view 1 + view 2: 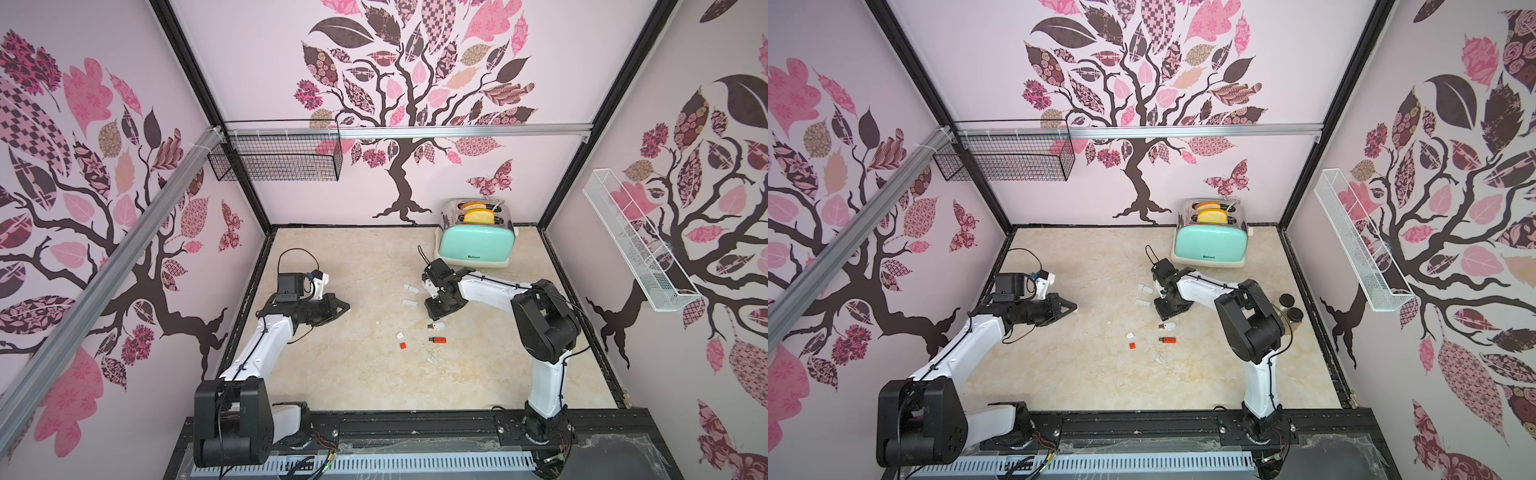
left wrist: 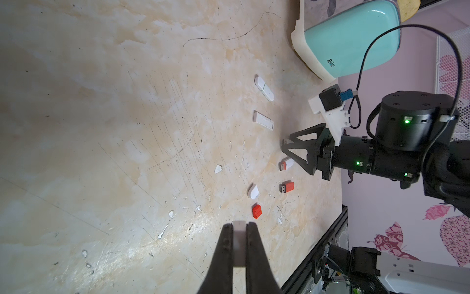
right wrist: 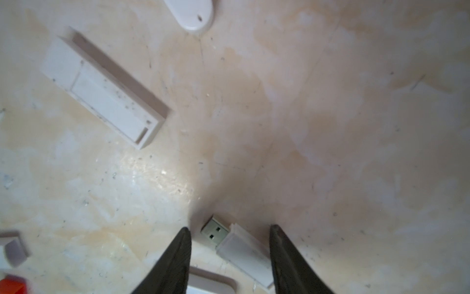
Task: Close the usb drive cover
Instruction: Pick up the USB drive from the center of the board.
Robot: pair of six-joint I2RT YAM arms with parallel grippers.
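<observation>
A: Where is the drive lying?

B: The translucent white USB drive (image 3: 244,250), with its metal plug bare, is lying on the beige marbled bench (image 1: 353,374). It is sitting aslant between the two black fingers of the right end effector (image 3: 229,229).

A: Is that end effector gripping it?

B: It is looking released. The fingers are standing apart, one on either side of the drive, and bare bench is showing between the plug and the nearer finger. Whether the other finger is touching the drive's body, I cannot tell.

A: And the other arm?

B: The left end effector (image 2: 239,225) is clenching a small white plastic cover (image 2: 239,241), blurred in its wrist view. In both top views it is hanging well apart from the right one, at that one's 9 o'clock.

A: What is lying around the right one?

B: In a top view:
- A rounded white capped drive (image 1: 410,287) and a flat white rectangular drive (image 1: 409,303) are lying just beside it at 9 o'clock.
- A white-and-red uncapped drive (image 1: 437,326) and a red uncapped drive (image 1: 438,340) are lying at 6 o'clock.
- A loose white rounded cap (image 1: 400,335) and a loose red cap (image 1: 402,345) are lying at 7 o'clock.
- A mint-green toaster (image 1: 478,245) is standing at 1 o'clock, near the back wall.
</observation>
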